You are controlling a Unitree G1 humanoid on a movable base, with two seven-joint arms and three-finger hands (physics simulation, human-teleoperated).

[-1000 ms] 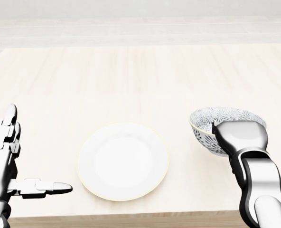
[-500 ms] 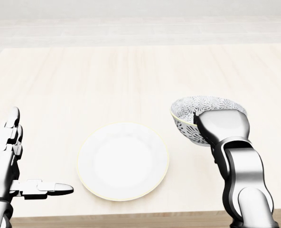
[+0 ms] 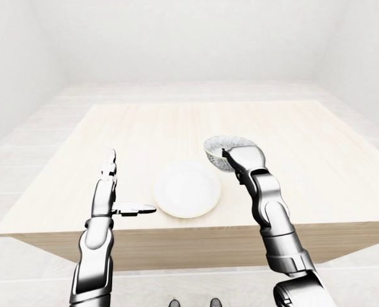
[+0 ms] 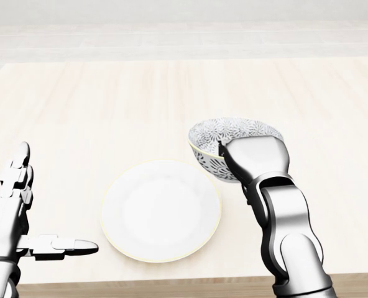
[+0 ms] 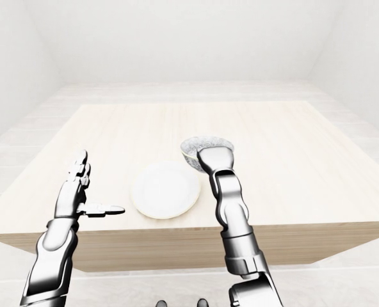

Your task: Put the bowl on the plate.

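Note:
A patterned grey-and-white bowl (image 4: 216, 140) hangs a little above the wooden table (image 4: 109, 99), and my right hand (image 4: 235, 156) is shut on its near rim. In the head view the bowl overlaps the upper right edge of the white plate (image 4: 161, 211), which lies flat near the bottom edge of the table. Left of the plate, my left hand (image 4: 53, 208) is held open with its fingers pointing up the view, its thumb pointing toward the plate and nothing in it.
The table's near edge (image 3: 177, 231) runs just below the plate and both hands. In the left-eye view a pale tiled floor (image 3: 36, 128) surrounds the table, with white walls beyond it.
My right hand has carried the bowl leftward, from well right of the plate to over its upper right rim. The left hand has barely shifted.

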